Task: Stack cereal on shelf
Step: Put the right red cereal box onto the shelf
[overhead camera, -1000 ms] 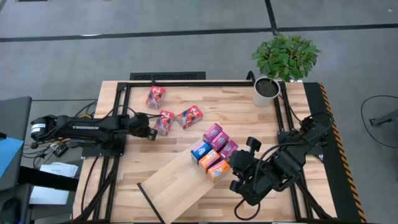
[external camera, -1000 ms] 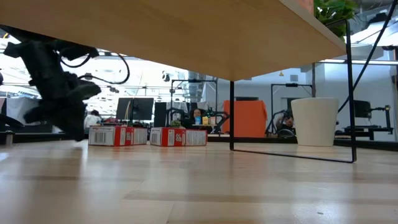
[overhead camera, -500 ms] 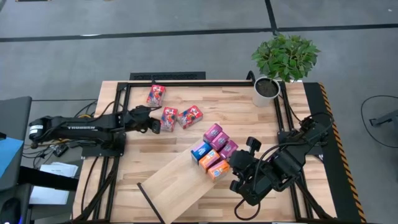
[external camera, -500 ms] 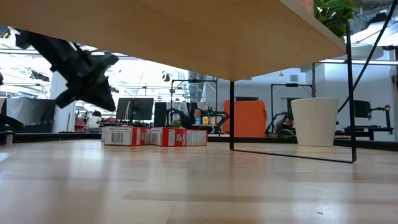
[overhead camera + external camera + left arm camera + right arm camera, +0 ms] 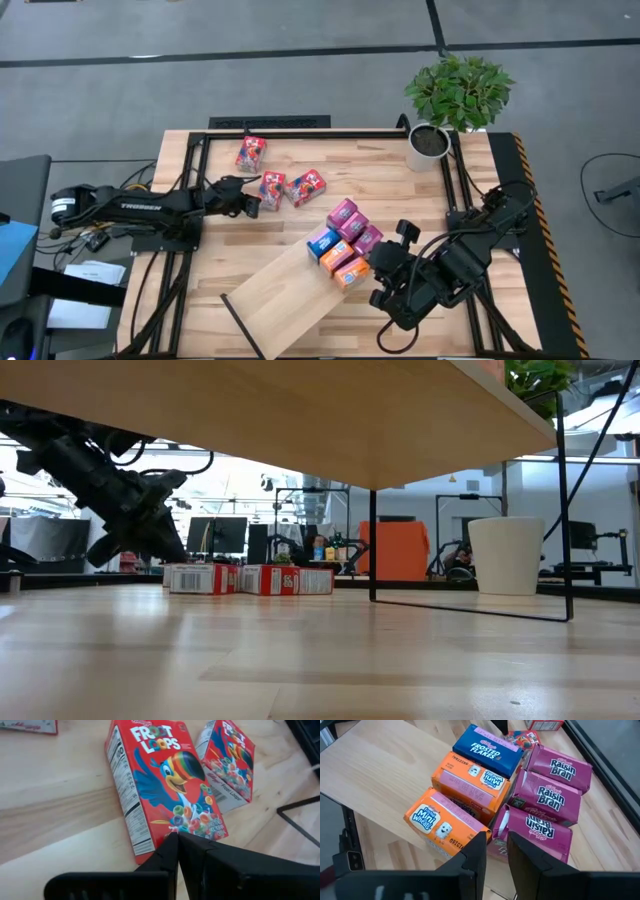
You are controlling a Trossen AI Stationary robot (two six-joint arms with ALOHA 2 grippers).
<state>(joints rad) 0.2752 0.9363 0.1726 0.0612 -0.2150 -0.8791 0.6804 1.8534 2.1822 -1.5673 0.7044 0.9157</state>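
Left end effector (image 5: 247, 204): fingers pressed together and empty, tips just short of the near edge of a red Froot Loops box (image 5: 162, 782) lying flat on the tabletop (image 5: 390, 190). A second red box (image 5: 227, 762) sits just beyond and to one side of it, touching or nearly so; a third red box (image 5: 250, 154) lies farther off, apart from the pair. Change since a second ago: this end effector was against the nearer box; that box has slid over beside its neighbour, and the end effector has moved slightly forward with it. Judgement: a nudge to group or square the boxes, not a pick; none of the three has reached the shelf (image 5: 275, 300). Right end effector (image 5: 495, 847): fingers slightly parted, holding nothing, poised just before the cluster at the shelf's raised end, namely two orange Mini Wheats boxes (image 5: 445, 822), one blue Frosted Flakes box (image 5: 487, 750), three magenta Raisin Bran boxes (image 5: 547, 795). This arm and cluster are unchanged from the earlier frames.
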